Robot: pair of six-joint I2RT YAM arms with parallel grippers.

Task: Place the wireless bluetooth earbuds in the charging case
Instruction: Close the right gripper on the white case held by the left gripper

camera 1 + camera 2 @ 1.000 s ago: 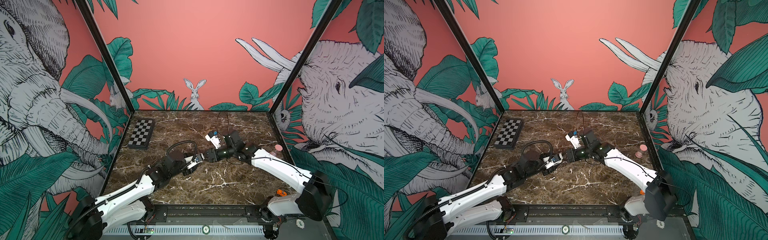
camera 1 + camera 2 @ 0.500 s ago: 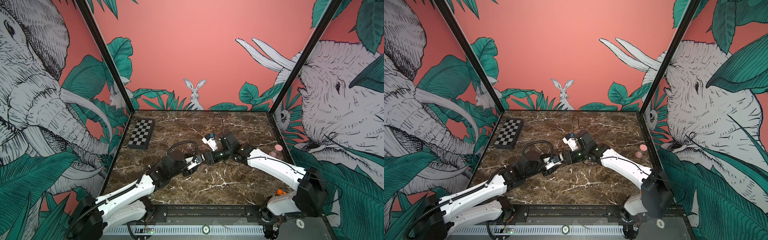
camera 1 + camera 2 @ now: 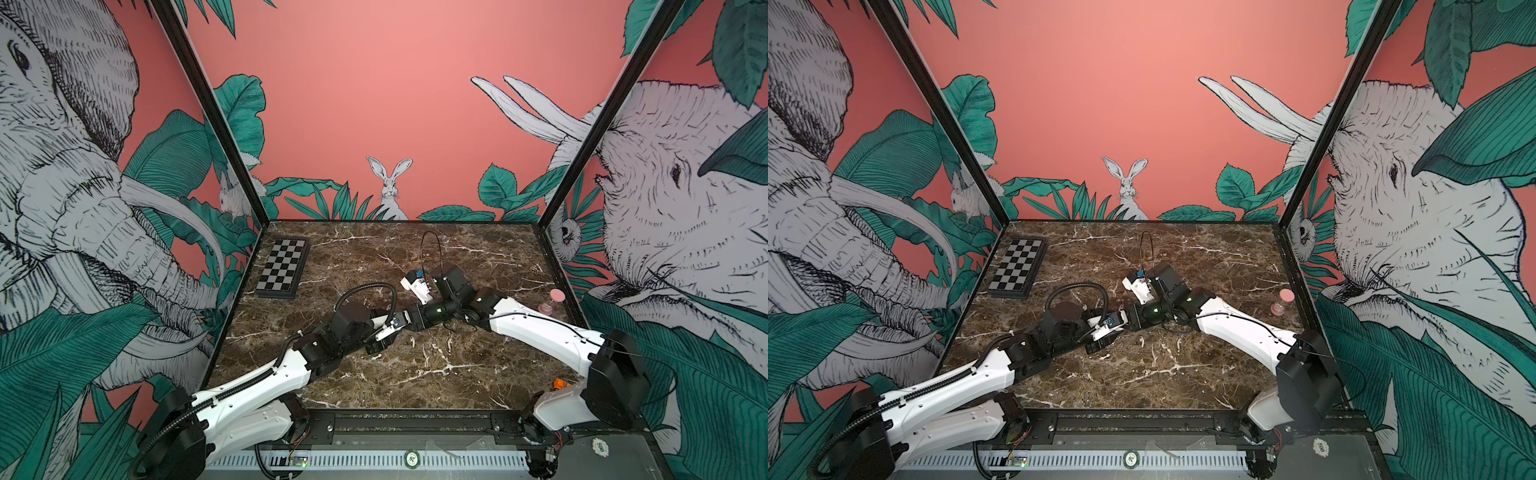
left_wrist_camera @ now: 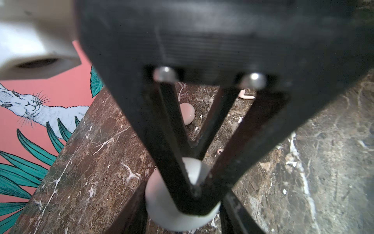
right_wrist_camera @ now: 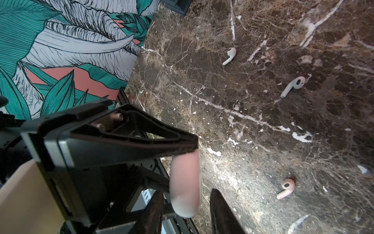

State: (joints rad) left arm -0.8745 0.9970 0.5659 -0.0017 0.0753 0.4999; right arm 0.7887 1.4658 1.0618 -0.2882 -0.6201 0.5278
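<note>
My left gripper (image 4: 182, 214) is shut on the charging case (image 4: 162, 194), a whitish round puck held across its width above the marble. My right gripper (image 5: 192, 204) reaches in from the right and straddles the case (image 5: 185, 182) across its flat faces. It is open, with a thin gap left beside one finger (image 5: 222, 212). Two white earbuds (image 5: 229, 55) (image 5: 293, 85) and a pink one (image 5: 286, 188) lie loose on the table. In both top views the two grippers (image 3: 380, 343) (image 3: 411, 322) meet mid-table and hide the case.
A small clear thing with a pink top (image 3: 550, 301) (image 3: 1282, 301) stands near the right wall. A folded chessboard (image 3: 284, 268) (image 3: 1017, 268) lies at the back left. The printed walls close in the marble table (image 3: 415, 382) on three sides.
My right arm has moved left to meet the left gripper, and its jaws have narrowed around the case. The left arm and its grip are unchanged.
</note>
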